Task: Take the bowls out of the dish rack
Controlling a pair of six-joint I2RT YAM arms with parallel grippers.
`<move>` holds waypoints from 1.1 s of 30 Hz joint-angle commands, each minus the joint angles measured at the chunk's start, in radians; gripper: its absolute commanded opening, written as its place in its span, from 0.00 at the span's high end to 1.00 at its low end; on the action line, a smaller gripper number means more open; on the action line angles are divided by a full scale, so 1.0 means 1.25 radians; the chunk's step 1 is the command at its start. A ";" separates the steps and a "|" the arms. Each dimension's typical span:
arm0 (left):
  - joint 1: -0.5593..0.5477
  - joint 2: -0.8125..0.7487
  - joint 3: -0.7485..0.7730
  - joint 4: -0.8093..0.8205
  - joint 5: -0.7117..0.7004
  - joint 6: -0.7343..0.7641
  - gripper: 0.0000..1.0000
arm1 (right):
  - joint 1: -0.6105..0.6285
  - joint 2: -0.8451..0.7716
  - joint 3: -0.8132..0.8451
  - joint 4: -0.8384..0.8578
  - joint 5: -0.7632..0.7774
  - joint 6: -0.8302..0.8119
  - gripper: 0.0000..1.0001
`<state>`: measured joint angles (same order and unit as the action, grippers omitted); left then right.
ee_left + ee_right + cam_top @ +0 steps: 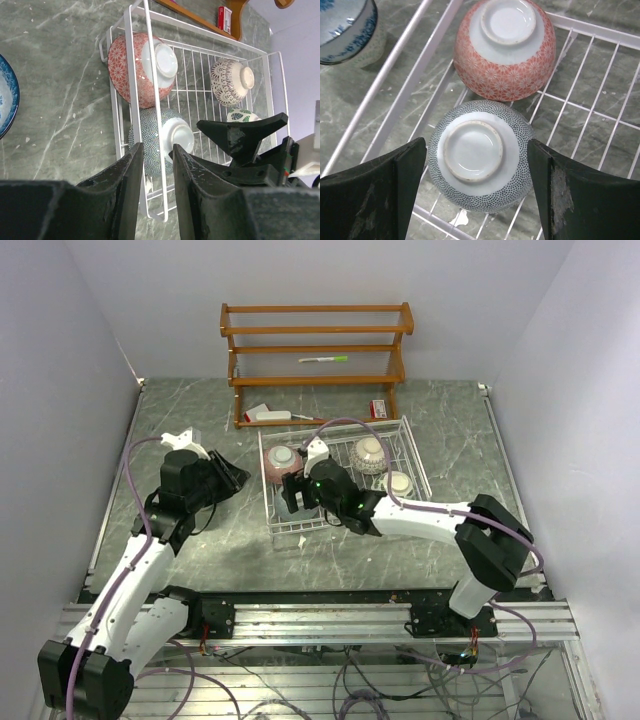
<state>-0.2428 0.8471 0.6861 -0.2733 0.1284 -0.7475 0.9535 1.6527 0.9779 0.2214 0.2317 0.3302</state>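
Observation:
The white wire dish rack [330, 527] sits mid-table. Inside it, upside down, are a pink bowl [280, 462], a cream patterned bowl [369, 453], a green-and-white bowl [400, 483] and a grey-teal dotted bowl [480, 160]. My right gripper [476, 145] is open, one finger on each side of the grey-teal bowl, close to its walls. A blue-and-white bowl [345, 25] stands upright on the table outside the rack's rim [385, 80]. My left gripper [157, 152] hovers just left of the rack [200, 31], its jaws narrowly apart and empty.
A brown wooden three-tier shelf [315, 350] stands at the back with a green-capped pen [323, 359] on it. A white item [265, 414] and a small red box [378, 408] lie at its foot. White walls enclose the table on three sides.

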 commanded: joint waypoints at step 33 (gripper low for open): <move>0.004 0.022 -0.010 0.016 0.006 0.006 0.63 | 0.067 0.067 0.054 -0.049 0.165 0.004 0.74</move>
<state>-0.2428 0.8867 0.6830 -0.2737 0.1276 -0.7376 1.0302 1.7287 1.0328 0.1967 0.4156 0.3065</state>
